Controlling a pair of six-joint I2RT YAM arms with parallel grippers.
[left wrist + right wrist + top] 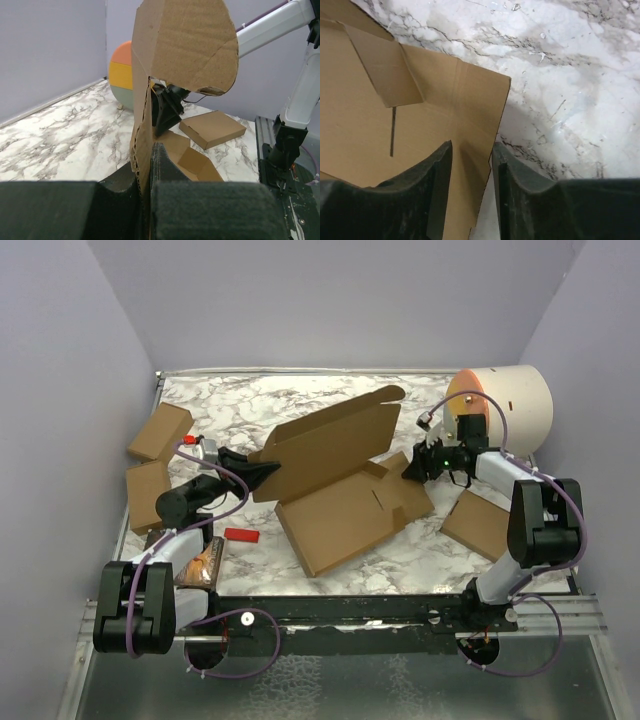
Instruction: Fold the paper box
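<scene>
Inspection, fold in progress. The paper box (345,515) lies at the table's centre with its base flat on the marble and its lid (325,445) raised along the far hinge. The left gripper (262,472) is at the box's nine o'clock, fingers clamped tight on the lid's end edge; the left wrist view confirms cardboard pinched between the pads. That arm reaches forward high, with the wrist turned so the jaws bite across the upright panel. The right gripper (415,468) is at the box's two o'clock. Its forearm runs toward nine o'clock and its fingers point down at the side flap (465,95). The jaws stand apart with a narrow gap over the flap's outer edge, and nothing appears to be pinched. Judgement: the step in hand is raising this flap. It should be taken near its free corner, gripped squarely across the edge, and swung up about its crease, not dragged. The left hold should steady the lid meanwhile, or the base may skid.
</scene>
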